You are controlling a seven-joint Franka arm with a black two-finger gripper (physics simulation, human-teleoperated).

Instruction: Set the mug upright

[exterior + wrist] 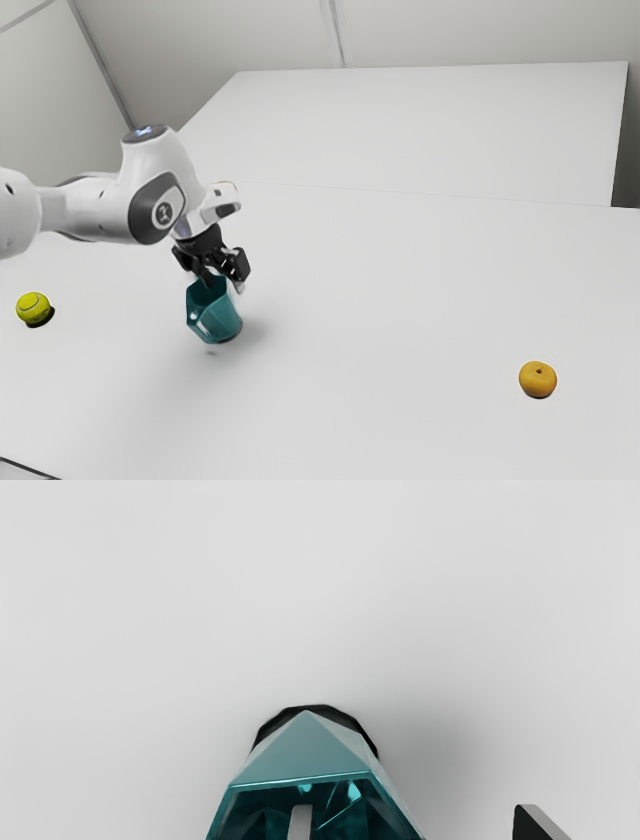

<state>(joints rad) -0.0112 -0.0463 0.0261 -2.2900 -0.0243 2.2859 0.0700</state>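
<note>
The black gripper (224, 282) is at the mouth of the teal, faceted mug (216, 318) in the exterior view. Tilted, the mug has its mouth toward the hand and its handle on the exterior view's lower left. In the wrist view the gripper (419, 824) stands open, its fingers wide apart. One finger (300, 824) reaches into the opening of the mug (305, 755); the other is outside, with a gap to the mug's wall. The mug's dark base shows at its far end. Whether the base lies flat on the table is unclear.
On the white table (400, 300), a yellow-green ball (33, 308) lies at the exterior view's far left, below the arm. An orange fruit (538, 379) sits well away at the lower right. A raised white panel (420, 125) stands behind.
</note>
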